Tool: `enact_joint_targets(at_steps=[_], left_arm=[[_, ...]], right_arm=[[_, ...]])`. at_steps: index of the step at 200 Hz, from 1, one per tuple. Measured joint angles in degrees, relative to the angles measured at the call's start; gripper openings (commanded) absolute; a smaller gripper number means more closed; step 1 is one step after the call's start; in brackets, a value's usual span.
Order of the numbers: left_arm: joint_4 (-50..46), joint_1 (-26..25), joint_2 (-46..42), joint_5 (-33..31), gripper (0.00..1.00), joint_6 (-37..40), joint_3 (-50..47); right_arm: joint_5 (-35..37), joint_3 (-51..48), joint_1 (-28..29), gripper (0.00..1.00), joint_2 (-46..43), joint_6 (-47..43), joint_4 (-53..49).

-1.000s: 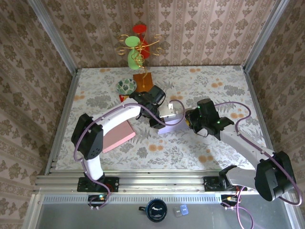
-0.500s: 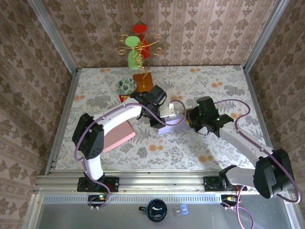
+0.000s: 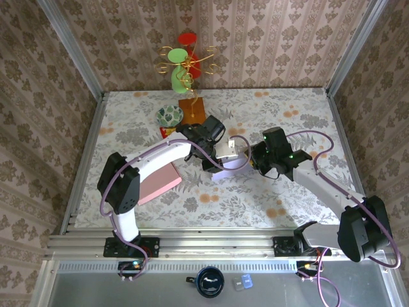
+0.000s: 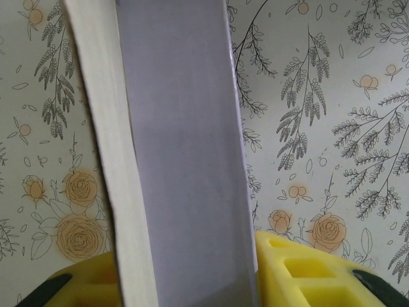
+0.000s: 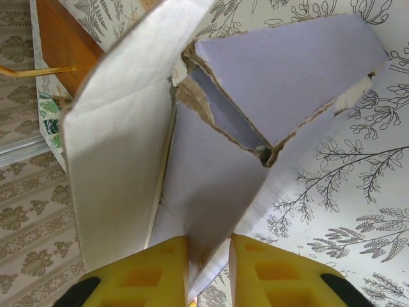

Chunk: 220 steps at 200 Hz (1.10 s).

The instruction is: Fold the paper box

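My right wrist has stayed almost in place over the last second. Its jaws have narrowed on the box wall, while my left arm has hardly stirred.

Starting at the left, a flat pink board (image 3: 158,181) lies on the floral-patterned tablecloth (image 3: 287,102), right beside my left forearm. Further back sits a small round dish with a green pattern (image 3: 169,115). Just beside it is an orange-brown wooden block (image 3: 192,108), and a green vase with gilt wire loops and red and green discs (image 3: 179,77) stands at the back edge.

Now my left gripper (image 3: 216,158) is reaching in from the left. In the wrist view its yellow foam pads (image 4: 300,272) sit on either side of an upright panel and are closing onto it. That panel shows a lilac face with a cream edge down its left side.

The panel belongs to the lilac-and-white cardboard paper box (image 3: 231,160), which is at the middle of the table, between my two grippers. It is only partly folded. My right wrist view shows a broad white outer flap standing on the left. A lilac flap with a ragged torn edge angles inward over the hollow. I cannot tell whether the box's base touches the cloth.

On the right, my right gripper (image 3: 253,157) comes in from the far side. Its yellow fingers (image 5: 281,275) are nearly together, with only a thin gap, and a wall of the box runs down between them, but it is not yet pinched tight.
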Motion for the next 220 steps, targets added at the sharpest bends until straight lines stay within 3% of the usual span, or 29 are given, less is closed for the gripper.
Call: enact_joint_targets(at_steps=[36,61,133,220], left_arm=[[0.1,0.1,0.0,-0.3,0.31,-0.1,0.0],[0.4,0.2,0.0,0.0,0.30,0.2,0.0],[0.4,0.5,-1.5,1.2,0.30,2.7,-1.7],[-2.1,3.0,-5.0,2.0,0.30,5.3,-4.6]], right_arm=[[-0.4,1.0,-0.2,0.31,0.5,-1.2,-1.4],[-2.2,3.0,-1.8,0.37,0.8,-6.7,-5.0],[-8.2,13.9,-16.9,0.42,-7.7,-42.5,-12.3],[-17.0,11.7,-16.8,0.38,-2.5,-66.8,-15.3]])
